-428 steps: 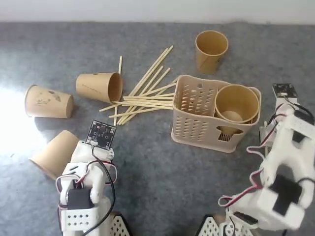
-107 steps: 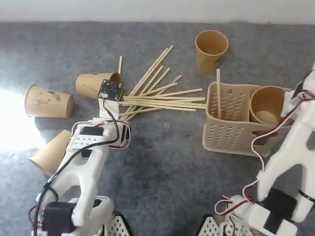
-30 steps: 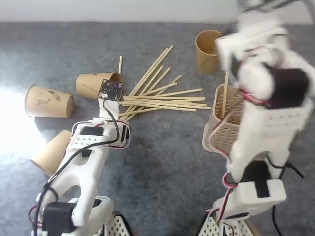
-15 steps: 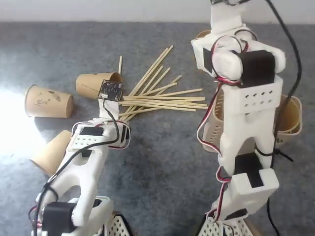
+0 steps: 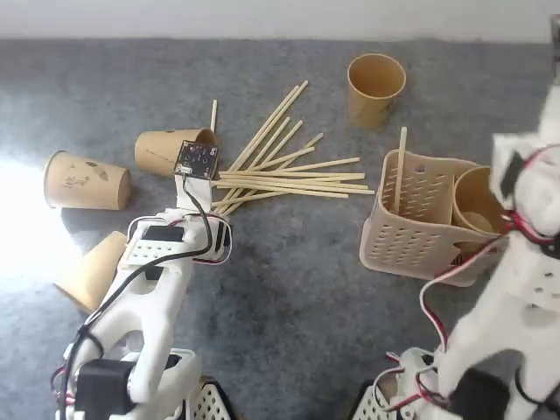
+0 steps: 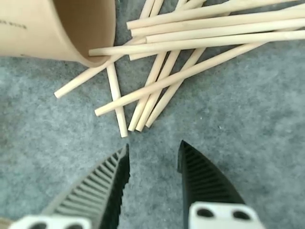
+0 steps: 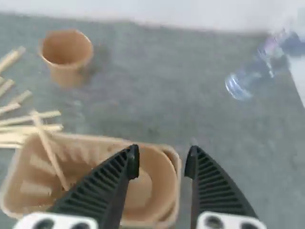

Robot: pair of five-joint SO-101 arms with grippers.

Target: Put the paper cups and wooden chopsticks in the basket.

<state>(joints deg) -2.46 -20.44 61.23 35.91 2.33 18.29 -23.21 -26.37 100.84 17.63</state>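
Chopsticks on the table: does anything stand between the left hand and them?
Nothing visible does. The open left hand hangs over bare grey mat, the chopsticks just ahead. The tipped paper cup lies beside the pile, not between.

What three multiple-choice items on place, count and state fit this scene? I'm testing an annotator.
1. Where is the upright chopstick? A) in the basket, beside the cup there; B) inside a tipped cup; C) in a gripper.
2. How many paper cups lie on their sides? A) one; B) three; C) five.
3. The left gripper is: A) open and empty; B) shut on a chopstick; C) shut on a cup.
Key: 1A, it stands in the compartment next to the cup's; 2B, three lie tipped beside the chopstick pile; 3A, its jaws stand apart, nothing between.
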